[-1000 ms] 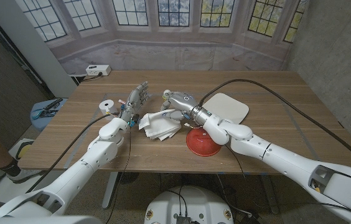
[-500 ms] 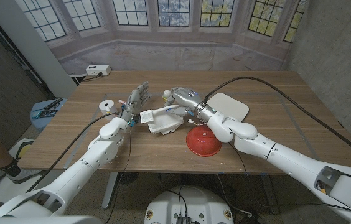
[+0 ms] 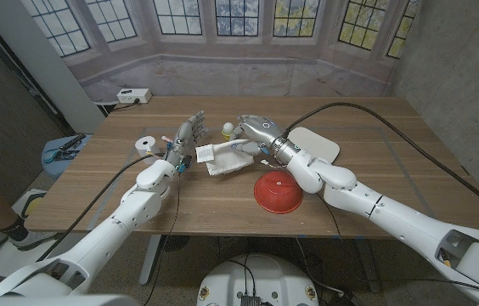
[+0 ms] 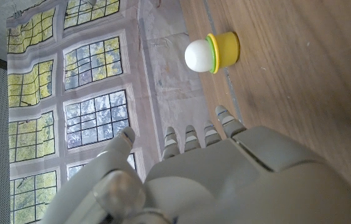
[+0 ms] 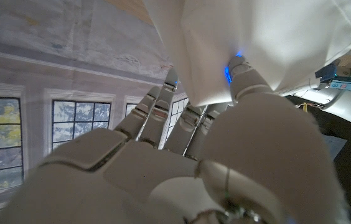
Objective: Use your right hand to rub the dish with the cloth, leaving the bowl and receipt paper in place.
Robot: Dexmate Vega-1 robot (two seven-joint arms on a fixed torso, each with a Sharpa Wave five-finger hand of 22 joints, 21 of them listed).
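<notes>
- the right hand (image 3: 252, 133) now sits higher in the frame than a second ago, just above centre, and the white cloth (image 3: 222, 158) pinched in its fingers still lies mostly on the wood, about where it was before, above the red bowl (image 3: 279, 193).
- the bowl, upside down below centre, keeps its spot; more of it shows now that the forearm has moved off it.
- the white dish (image 3: 316, 145), right of centre, is unmoved; its left edge is hidden behind the right wrist.
- the left hand (image 3: 187, 134), left of centre, stays as before, fingers spread and upright, holding nothing.
- the receipt paper roll (image 3: 145, 144) lies at centre left, unmoved.
- a small yellow cup with a white ball (image 3: 228, 131) peeks out between the two hands; it is clearer in the left wrist view (image 4: 213, 53).
- in the right wrist view the cloth (image 5: 275, 43) drapes over the fingertips (image 5: 243, 71); exactly how they pinch it is hard to make out.
</notes>
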